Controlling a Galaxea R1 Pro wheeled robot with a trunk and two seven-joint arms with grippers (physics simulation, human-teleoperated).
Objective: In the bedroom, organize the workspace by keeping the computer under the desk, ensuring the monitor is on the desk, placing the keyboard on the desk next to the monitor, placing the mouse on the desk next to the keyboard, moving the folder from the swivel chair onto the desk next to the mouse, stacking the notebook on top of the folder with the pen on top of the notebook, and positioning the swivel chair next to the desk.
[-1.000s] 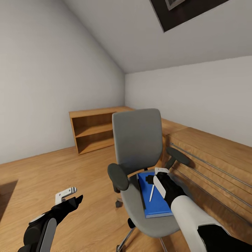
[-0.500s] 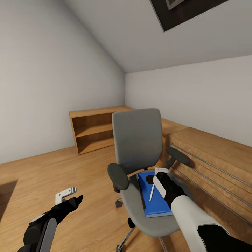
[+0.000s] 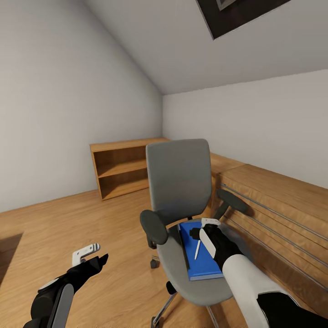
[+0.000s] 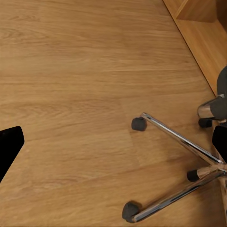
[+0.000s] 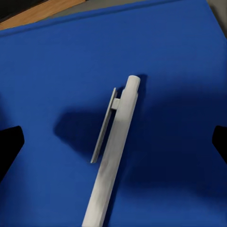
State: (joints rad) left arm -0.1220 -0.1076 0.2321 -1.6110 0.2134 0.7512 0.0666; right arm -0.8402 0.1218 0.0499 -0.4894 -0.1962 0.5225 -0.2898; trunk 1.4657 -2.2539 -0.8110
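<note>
While the right pincer (image 3: 205, 233) hovers just above the pen (image 3: 197, 250), its black fingertips (image 5: 10, 144) spread wide to either side in the right wrist view, nothing is gripped. The pen lies flat on the bright-blue folder (image 3: 200, 259), which rests on the grey seat of the swivel chair (image 3: 180, 191) at about five o'clock in the head view. A dark edge along the folder's left side may be the notebook (image 3: 183, 248), though I cannot tell for certain.

The pen is thin and round, so fingers closing off-centre or too high could roll it across the slick folder or flick it onto the wood floor (image 3: 68, 228). Pressing down hard could also shift the folder on the cushion or turn the chair on its casters (image 4: 138, 124), as nothing braces it.

The left pincer (image 3: 89, 256) hangs over the floor at seven o'clock, well apart from the chair, its fingers parted and empty. The light-wood shelving (image 3: 120, 171) stands by the far wall.
</note>
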